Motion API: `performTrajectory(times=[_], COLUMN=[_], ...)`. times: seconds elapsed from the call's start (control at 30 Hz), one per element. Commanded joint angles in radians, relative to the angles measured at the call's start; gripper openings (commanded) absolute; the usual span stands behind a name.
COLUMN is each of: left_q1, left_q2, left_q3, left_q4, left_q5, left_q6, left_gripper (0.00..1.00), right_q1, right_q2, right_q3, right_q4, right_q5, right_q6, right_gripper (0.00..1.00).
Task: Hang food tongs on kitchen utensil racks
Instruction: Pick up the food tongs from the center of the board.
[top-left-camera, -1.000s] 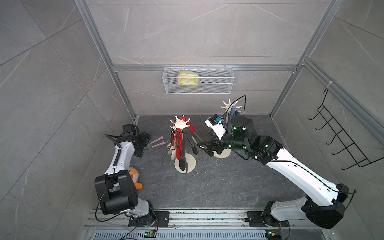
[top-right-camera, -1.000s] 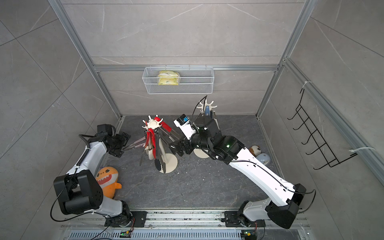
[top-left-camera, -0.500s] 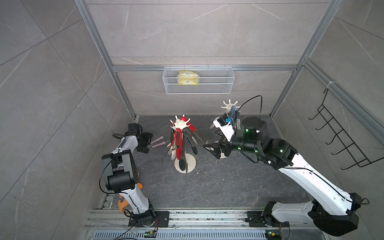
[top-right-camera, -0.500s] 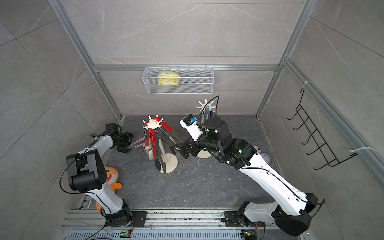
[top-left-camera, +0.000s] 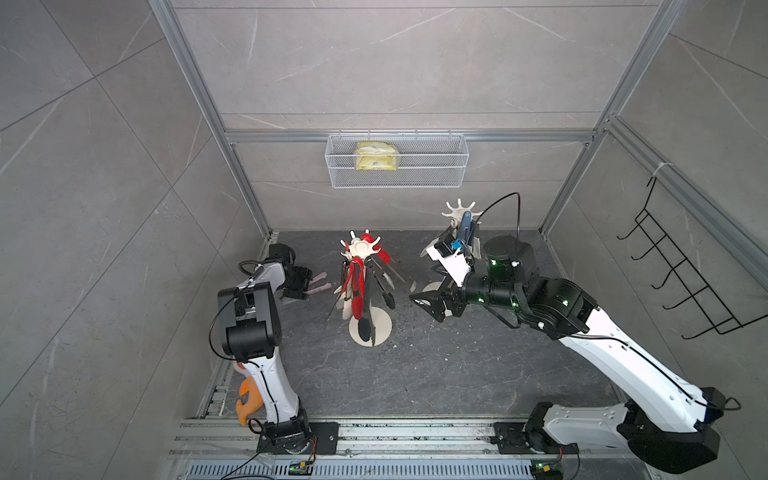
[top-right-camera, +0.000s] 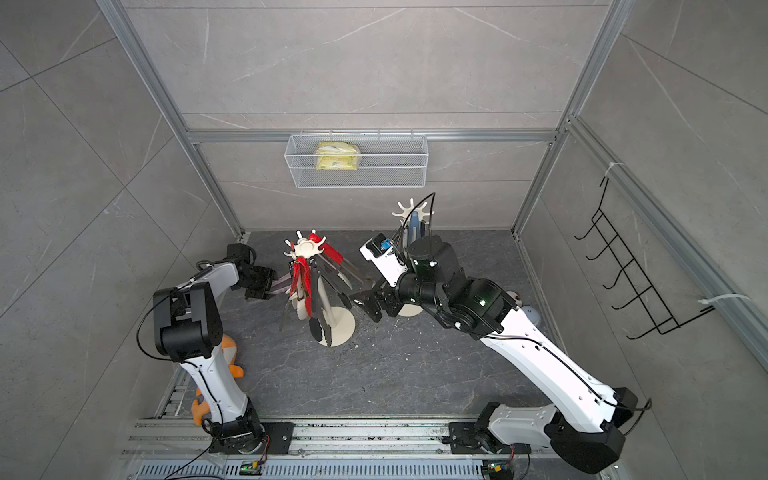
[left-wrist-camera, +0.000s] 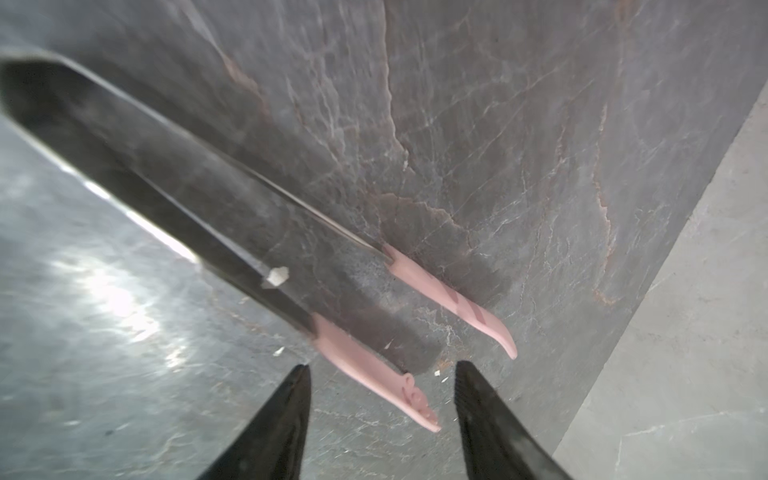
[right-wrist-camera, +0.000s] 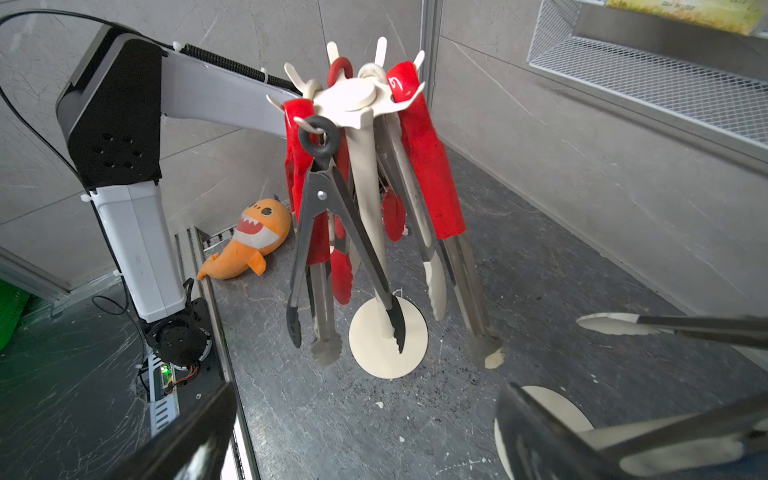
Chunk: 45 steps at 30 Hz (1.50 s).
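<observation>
Pink-tipped food tongs (top-left-camera: 319, 281) (top-right-camera: 282, 283) lie on the dark floor by the left wall. My left gripper (top-left-camera: 300, 282) (left-wrist-camera: 382, 365) is down at their tip end. Its jaws stand apart, with one pink tip (left-wrist-camera: 374, 374) between them, untouched. A cream utensil rack (top-left-camera: 360, 249) (top-right-camera: 306, 247) (right-wrist-camera: 353, 99) holds several hanging tongs, red-handled (right-wrist-camera: 428, 166) and black (right-wrist-camera: 332, 232). My right gripper (top-left-camera: 432, 301) (right-wrist-camera: 361, 415) hovers open and empty to the right of its base. A second rack (top-left-camera: 459, 210) behind carries blue-grey tongs (top-left-camera: 466, 226).
An orange plush shark (top-left-camera: 247, 399) (right-wrist-camera: 249, 245) lies behind the left arm's base. A wire basket (top-left-camera: 397, 160) hangs on the back wall, a black hook rack (top-left-camera: 681, 282) on the right wall. The second rack's base (right-wrist-camera: 544, 411) lies near my right fingers.
My left arm has come down and its jaws have narrowed round a pink tip. My right gripper has drawn back a little to the right, away from the rack.
</observation>
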Motion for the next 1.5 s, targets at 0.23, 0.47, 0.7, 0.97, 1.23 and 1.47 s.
performTrajectory(times=[0.23, 0.47, 0.7, 0.97, 1.23, 1.47], left_q1=[-0.029, -0.030, -0.023, -0.014, -0.014, -0.013], left_q2=[0.063, 0.100, 0.088, 0.062, 0.041, -0.007], left_q3=[0.053, 0.060, 0.064, 0.132, 0.322, 0.485], left_q4=[-0.072, -0.077, -0.096, -0.168, -0.389, -0.534], left_q5=[-0.035, -0.017, -0.012, -0.024, -0.133, -0.237], left_q6=[-0.033, -0.045, -0.002, 0.143, 0.398, 0.618], left_gripper=[0.44, 0.30, 0.13, 0.00, 0.00, 0.00], right_q1=[0.005, 0.003, 0.004, 0.004, 0.003, 0.003], right_q2=[-0.065, -0.082, -0.085, -0.089, -0.085, -0.071], right_q3=[-0.050, -0.062, -0.068, -0.072, -0.076, -0.077], right_q4=[-0.027, -0.042, -0.043, -0.047, -0.035, -0.017], right_q5=[0.043, 0.063, 0.068, 0.087, 0.102, 0.102], right_q6=[-0.022, -0.033, -0.041, -0.048, -0.044, -0.041], right_gripper=[1.00, 1.00, 1.00, 1.00, 0.99, 0.99])
